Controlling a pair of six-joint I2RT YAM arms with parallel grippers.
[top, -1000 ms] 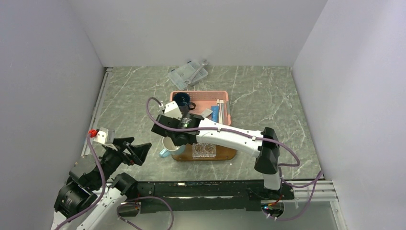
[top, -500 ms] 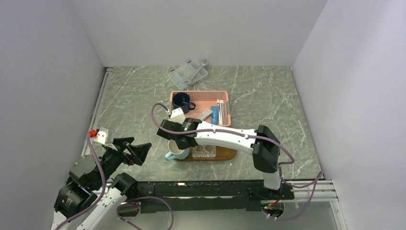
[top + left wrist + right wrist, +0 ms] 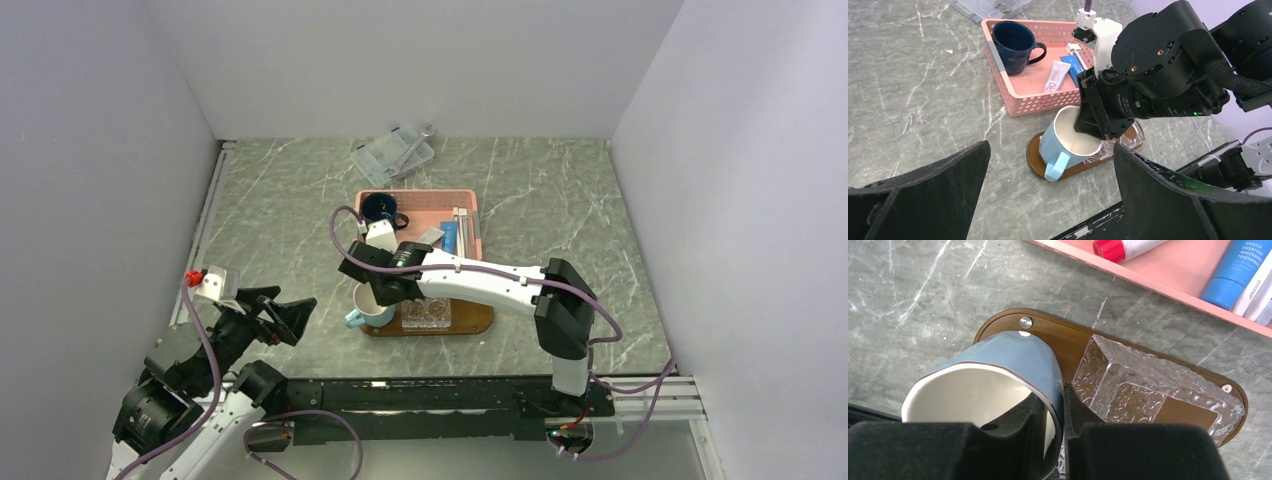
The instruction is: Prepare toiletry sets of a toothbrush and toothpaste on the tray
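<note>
The dark-brown oval tray (image 3: 478, 322) (image 3: 1074, 338) (image 3: 1034, 156) lies in front of the pink basket. A light blue mug (image 3: 366, 307) (image 3: 1064, 146) (image 3: 998, 357) is at its left end, leaning a little. My right gripper (image 3: 386, 293) (image 3: 1062, 392) (image 3: 1089, 125) is shut on the mug's rim, one finger inside and one outside. A blue toothpaste (image 3: 1237, 271) (image 3: 449, 238) (image 3: 1071, 66) tube lies in the basket. I cannot make out a toothbrush for sure. My left gripper (image 3: 1050, 148) (image 3: 291, 316) hangs open and empty near the table's front left.
A clear textured glass block (image 3: 1143, 382) (image 3: 427, 313) occupies the tray's middle. The pink basket (image 3: 472, 194) (image 3: 998, 67) also holds a dark blue mug (image 3: 380, 208) (image 3: 1013, 44) and a white tube with a red cap (image 3: 1125, 247). A clear plastic box (image 3: 392, 153) sits at the back.
My right arm has come down, lowering the light blue mug at the tray's left end. The left arm has not moved.
</note>
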